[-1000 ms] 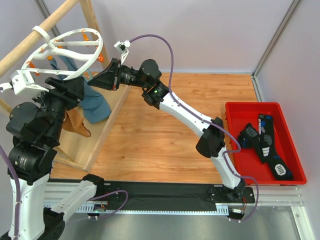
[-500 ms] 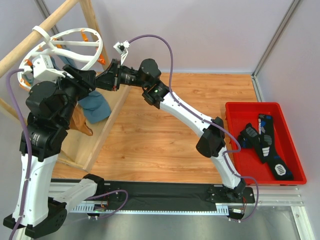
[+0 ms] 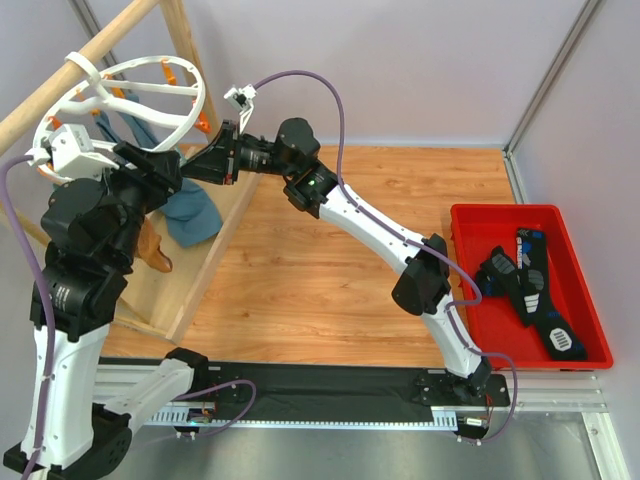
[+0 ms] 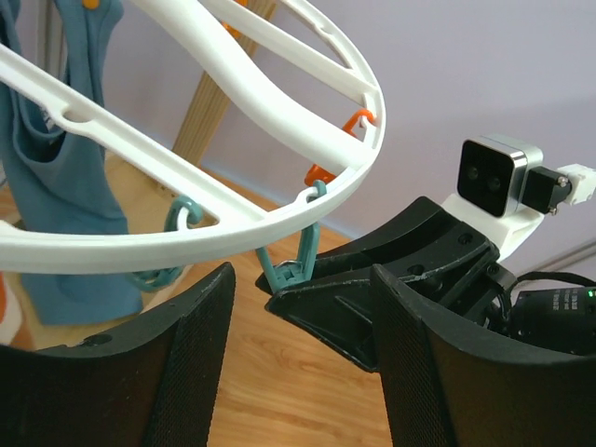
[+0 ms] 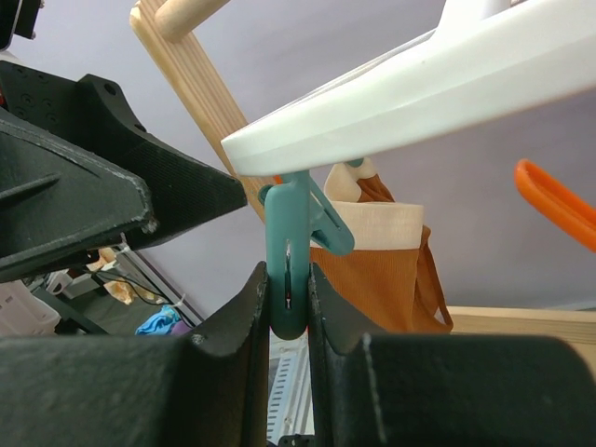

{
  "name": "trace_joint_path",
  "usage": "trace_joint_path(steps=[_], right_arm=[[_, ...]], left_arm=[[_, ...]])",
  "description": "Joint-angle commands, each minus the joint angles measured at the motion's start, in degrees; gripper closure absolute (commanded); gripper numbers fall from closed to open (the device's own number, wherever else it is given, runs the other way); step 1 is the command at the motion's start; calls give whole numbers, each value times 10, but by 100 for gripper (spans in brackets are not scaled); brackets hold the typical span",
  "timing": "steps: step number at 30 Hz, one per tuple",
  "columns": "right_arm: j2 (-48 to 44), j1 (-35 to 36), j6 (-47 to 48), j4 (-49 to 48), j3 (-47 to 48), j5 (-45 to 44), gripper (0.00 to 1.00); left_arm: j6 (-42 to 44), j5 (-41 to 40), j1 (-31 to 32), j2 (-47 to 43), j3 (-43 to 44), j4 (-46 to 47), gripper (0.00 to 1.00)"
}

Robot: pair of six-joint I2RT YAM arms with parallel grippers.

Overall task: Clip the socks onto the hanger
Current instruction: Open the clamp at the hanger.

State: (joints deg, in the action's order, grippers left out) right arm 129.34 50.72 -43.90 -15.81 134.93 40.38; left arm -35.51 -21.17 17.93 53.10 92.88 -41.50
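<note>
**A:** While both arms are up at the rack, which one has hold of anything?

**B:** The right gripper (image 5: 289,298). Its fingers are squeezed narrow on a teal clip (image 5: 284,233), which stands upright between the pads. The clip hangs from the white ring of the hanger (image 4: 84,250), directly above the fingertips.

**A:** And the left gripper (image 4: 303,307)?

**B:** Spread wide and holding nothing. It faces the right gripper tip to tip. In its wrist view the pinched clip sits in the gap between its two fingers, though I cannot tell whether either finger touches it. The ring passes just above both sets of fingertips.

**A:** What else is close to the grippers?

**B:** Beyond the right fingers, just behind the clip, hangs a tan-brown sock (image 5: 372,279). An orange clip (image 5: 549,200) juts in to the right of it. A wooden post (image 5: 196,88) of the rack rises behind the left gripper. From the left wrist, a teal-blue sock (image 4: 65,186) hangs off to the left of the fingers, beyond the ring.

**A:** Where are the socks (image 3: 525,285)?

**B:** Some hang on the rack, close to the grippers. The black pair lies in a red tray (image 3: 480,212) far back along the right arm, out beside its base, and neither gripper is near it.
</note>
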Motion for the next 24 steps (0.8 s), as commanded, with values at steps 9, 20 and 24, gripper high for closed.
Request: trace_joint_path(steps=[9,20,24], right_arm=[[-38,6,49,44,20,9,100],[-55,8,73,59,2,11,100],[-56,9,75,58,2,11,100]], left_arm=[[-8,-19,-3,33,29,-26,31],[-26,-63,-3,45,23,-8,34],[-22,-63,-3,50,27,2,35]])
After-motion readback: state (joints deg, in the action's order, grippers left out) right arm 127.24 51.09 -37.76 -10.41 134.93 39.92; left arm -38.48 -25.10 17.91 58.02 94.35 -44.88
